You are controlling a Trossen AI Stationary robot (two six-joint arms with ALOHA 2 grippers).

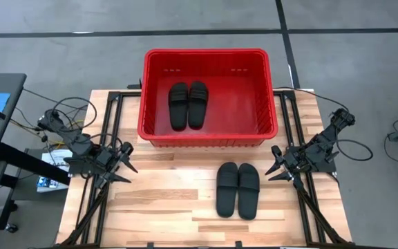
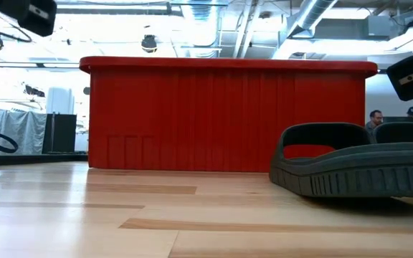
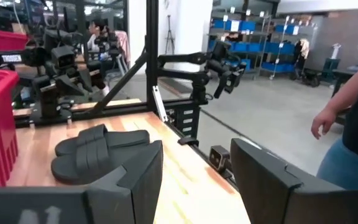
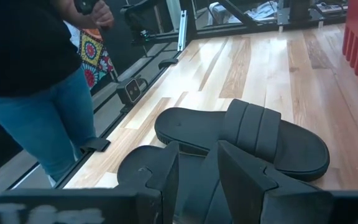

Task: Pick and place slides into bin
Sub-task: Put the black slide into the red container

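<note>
Two black slides (image 1: 188, 104) lie side by side, soles down, on the floor of the red bin (image 1: 207, 140) at the table's far middle. Two more black slides (image 1: 238, 189) lie side by side on the wood table in front of the bin, right of centre; they also show in the low view (image 2: 357, 168), the left wrist view (image 3: 98, 152) and the right wrist view (image 4: 241, 137). My left gripper (image 1: 124, 166) is open at the table's left side, touching nothing. My right gripper (image 1: 276, 166) is open at the right, just right of the table pair, touching nothing.
Black frame rails (image 1: 106, 138) run along both table sides under the arms. A person in jeans (image 4: 36, 93) stands beyond the table's near edge; a hand (image 3: 325, 121) shows in the left wrist view. Bare wood (image 1: 164, 200) lies left of the table pair.
</note>
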